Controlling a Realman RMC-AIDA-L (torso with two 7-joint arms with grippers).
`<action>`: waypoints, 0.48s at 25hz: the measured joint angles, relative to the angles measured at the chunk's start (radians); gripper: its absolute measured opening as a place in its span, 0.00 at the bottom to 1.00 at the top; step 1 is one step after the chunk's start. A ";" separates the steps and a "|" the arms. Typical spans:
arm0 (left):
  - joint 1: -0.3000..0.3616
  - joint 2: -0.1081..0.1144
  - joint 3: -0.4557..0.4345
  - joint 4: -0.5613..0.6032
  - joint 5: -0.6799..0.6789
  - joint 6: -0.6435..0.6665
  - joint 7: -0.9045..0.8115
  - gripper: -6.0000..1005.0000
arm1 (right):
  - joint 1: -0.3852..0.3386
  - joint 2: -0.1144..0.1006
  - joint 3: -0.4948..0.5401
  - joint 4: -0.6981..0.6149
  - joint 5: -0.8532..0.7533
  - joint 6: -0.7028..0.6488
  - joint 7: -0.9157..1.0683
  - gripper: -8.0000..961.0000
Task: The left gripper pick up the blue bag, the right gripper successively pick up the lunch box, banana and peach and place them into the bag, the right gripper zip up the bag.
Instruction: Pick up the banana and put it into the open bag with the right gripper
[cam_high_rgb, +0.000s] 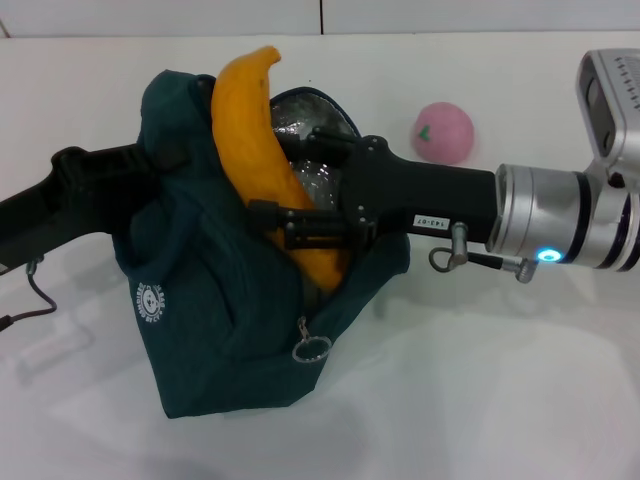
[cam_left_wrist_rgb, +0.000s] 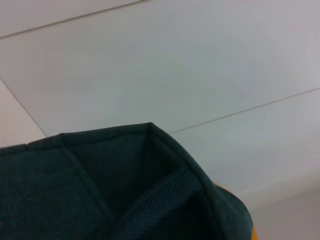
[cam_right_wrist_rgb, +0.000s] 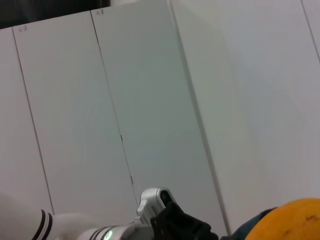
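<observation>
The blue bag (cam_high_rgb: 215, 300) is held up at its left side by the left gripper (cam_high_rgb: 85, 175), near the table's (cam_high_rgb: 500, 400) middle. Those jaws are pinched on the fabric. The banana (cam_high_rgb: 262, 150) is being let go by the right gripper (cam_high_rgb: 300, 225), half inside the bag. The peach (cam_high_rgb: 443, 132) lies by the far edge.

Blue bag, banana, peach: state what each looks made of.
Blue bag: woven fabric, matte, with visible weave and stitched seams; inside, a crinkled silvery foil-like lining.
Banana: smooth, evenly orange-yellow and slightly glossy, so possibly a plastic replica; cannot be sure.
Peach: matte pink, uniform, with a green leaf mark; likely a foam or plastic toy.
</observation>
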 joint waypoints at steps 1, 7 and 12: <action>0.000 0.000 0.000 0.000 0.000 0.000 0.000 0.04 | 0.000 0.000 0.003 0.000 0.000 -0.004 -0.002 0.81; 0.000 0.000 -0.001 0.000 0.000 0.002 0.000 0.04 | -0.038 -0.006 0.069 -0.016 -0.002 -0.054 -0.045 0.91; 0.003 0.000 -0.001 -0.001 0.000 0.003 0.000 0.04 | -0.100 -0.009 0.119 -0.067 -0.008 -0.063 -0.103 0.91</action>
